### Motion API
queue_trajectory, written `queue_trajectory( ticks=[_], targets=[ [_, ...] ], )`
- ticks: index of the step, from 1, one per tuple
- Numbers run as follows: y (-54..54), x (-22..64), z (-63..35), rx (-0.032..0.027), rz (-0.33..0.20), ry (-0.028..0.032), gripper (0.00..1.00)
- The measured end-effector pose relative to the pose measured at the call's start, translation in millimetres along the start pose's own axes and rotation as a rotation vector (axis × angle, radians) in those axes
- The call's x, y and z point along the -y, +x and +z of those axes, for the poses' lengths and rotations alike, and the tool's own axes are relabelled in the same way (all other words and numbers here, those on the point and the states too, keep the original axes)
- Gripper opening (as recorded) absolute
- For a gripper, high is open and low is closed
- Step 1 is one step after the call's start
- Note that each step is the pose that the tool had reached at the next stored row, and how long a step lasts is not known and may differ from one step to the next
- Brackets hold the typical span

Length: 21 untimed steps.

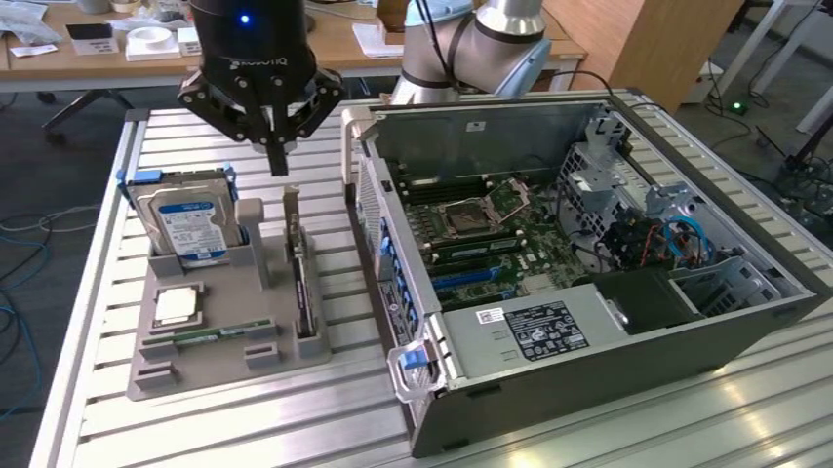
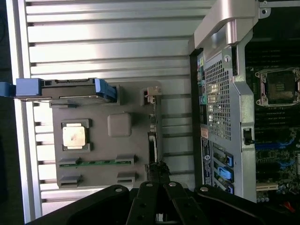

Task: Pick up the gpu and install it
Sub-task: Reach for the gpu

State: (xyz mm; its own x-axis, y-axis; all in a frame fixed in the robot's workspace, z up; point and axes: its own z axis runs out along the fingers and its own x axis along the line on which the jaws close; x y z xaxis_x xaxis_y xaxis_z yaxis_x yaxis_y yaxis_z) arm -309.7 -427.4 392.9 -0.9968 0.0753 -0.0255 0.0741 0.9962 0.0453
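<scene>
Beside the open case point(image 1: 625, 375), on the exterior view's left, the grey tray point(image 1: 209, 369) holds the gpu point(image 1: 302, 283) upright on edge, long axis parallel to the case's side. The gripper point(image 1: 277, 156), jaws shut and empty, hovers above the gpu.

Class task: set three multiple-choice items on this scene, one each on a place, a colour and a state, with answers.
1. The gpu sits: A on the exterior view's left of the computer case; B on its right; C inside it.
2. The hard drive's carrier is: A red; B blue; C yellow.
3. The tool is: A wide open; B shut, empty; C shut on the gpu.
Answers: A, it stands on edge in the grey holder left of the case; B, the carrier's ends are blue; B, its fingers meet with nothing between.
</scene>
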Motion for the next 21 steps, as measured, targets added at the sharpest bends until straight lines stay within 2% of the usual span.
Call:
queue_trajectory(
  ticks=[10, 21],
  targets=[
    [4.0, 16.9, -0.9, 0.0000, 0.000, 0.0000, 0.11],
    [5.5, 20.1, -1.1, -0.0001, 0.000, 0.0001, 0.11]
  ],
)
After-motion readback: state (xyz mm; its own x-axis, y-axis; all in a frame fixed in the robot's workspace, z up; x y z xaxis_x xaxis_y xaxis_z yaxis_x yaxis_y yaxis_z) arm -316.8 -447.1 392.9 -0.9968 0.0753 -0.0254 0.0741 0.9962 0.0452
